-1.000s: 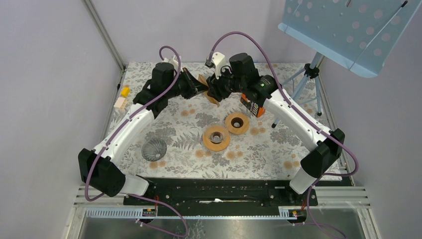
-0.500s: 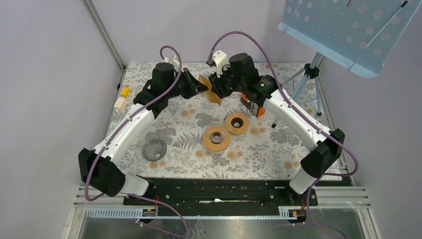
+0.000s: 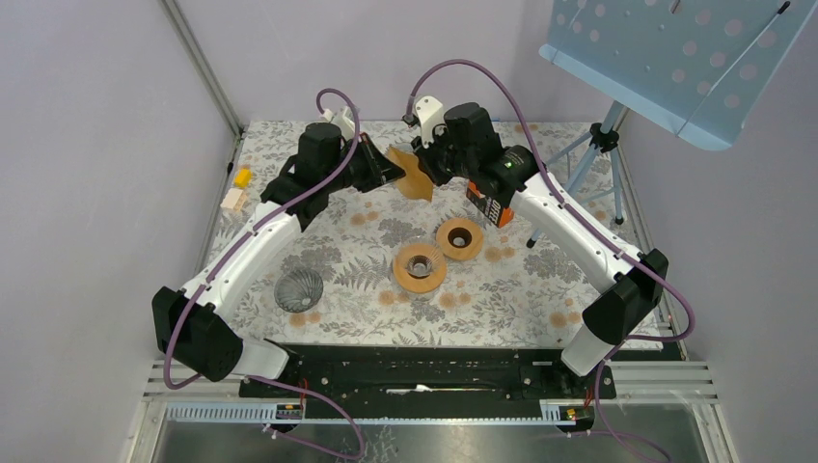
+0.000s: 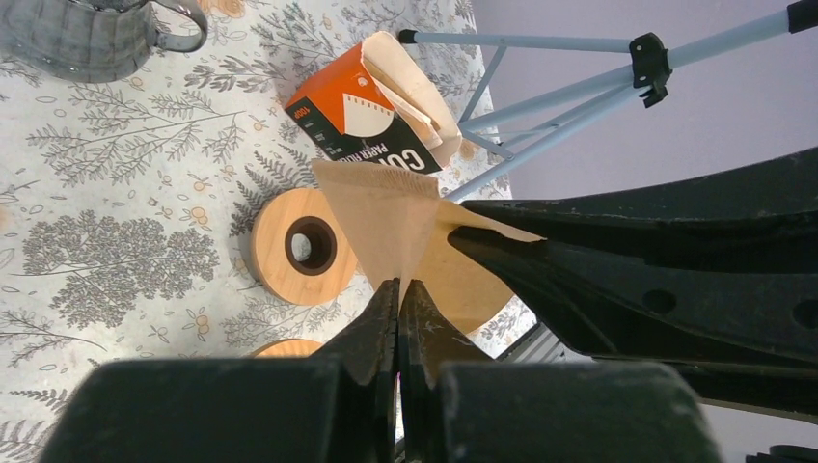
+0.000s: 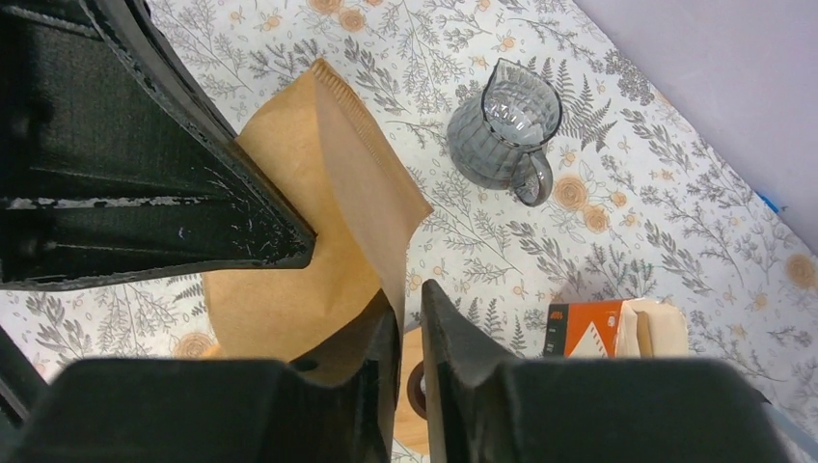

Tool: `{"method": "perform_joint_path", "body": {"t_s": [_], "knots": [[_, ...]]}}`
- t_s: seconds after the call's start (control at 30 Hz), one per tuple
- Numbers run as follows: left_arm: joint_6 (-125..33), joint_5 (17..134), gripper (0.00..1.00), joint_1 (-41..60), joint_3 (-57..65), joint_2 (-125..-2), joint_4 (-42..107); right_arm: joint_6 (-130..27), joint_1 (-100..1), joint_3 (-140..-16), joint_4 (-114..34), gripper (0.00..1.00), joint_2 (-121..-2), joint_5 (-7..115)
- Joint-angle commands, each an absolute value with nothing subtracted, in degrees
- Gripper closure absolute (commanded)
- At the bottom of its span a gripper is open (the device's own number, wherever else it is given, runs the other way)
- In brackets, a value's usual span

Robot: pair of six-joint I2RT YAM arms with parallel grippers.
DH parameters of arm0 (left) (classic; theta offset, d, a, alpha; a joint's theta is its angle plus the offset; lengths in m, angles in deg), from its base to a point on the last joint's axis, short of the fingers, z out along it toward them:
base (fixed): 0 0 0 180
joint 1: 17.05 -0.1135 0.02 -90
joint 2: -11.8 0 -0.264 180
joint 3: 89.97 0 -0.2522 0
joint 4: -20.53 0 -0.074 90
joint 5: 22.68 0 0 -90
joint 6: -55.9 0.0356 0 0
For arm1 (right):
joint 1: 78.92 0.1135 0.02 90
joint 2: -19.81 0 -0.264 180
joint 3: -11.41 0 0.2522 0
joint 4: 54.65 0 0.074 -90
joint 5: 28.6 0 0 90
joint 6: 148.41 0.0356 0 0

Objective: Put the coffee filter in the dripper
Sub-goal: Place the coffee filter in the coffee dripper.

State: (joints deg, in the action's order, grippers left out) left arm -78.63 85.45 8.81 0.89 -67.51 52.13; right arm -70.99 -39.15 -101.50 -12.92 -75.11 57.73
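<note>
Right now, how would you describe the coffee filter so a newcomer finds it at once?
Look to the far middle of the floral table, where both arms meet above it. The coffee filter hangs there in the air, one side pinched by the left fingers, one edge between the right fingers. It is the only brown paper cone off the table; the wooden rings lie flat.

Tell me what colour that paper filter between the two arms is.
The coffee filter is light brown, clearest in the right wrist view.
</note>
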Motion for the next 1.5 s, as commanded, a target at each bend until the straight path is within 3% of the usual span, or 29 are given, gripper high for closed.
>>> {"method": "perform_joint_path", "body": {"t_s": [0.0,0.23,1.13,1.3,1.47], "knots": [[-76.6,82.1,1.0,9.1,0.0,-66.6,49.4,-70.7,-38.2,-103.6,-14.7,0.86,-75.8,60.0],[-73.8,77.4,1.0,10.5,-2.1,-67.5,52.7,-73.6,-35.5,-103.7,-14.9,1.0,-76.0,67.1],[-69.5,67.6,0.99,11.4,-1.7,-67.8,56.1,-76.4,-35.1,-100.6,-17.0,1.0,-73.5,73.8],[-68.8,68.6,0.87,11.3,-1.0,-67.2,55.2,-77.3,-35.2,-99.7,-17.3,1.0,-72.7,73.9],[-65.5,77.0,0.52,9.3,1.0,-65.1,52.1,-77.9,-35.6,-97.1,-17.6,1.0,-70.5,71.2]]}}
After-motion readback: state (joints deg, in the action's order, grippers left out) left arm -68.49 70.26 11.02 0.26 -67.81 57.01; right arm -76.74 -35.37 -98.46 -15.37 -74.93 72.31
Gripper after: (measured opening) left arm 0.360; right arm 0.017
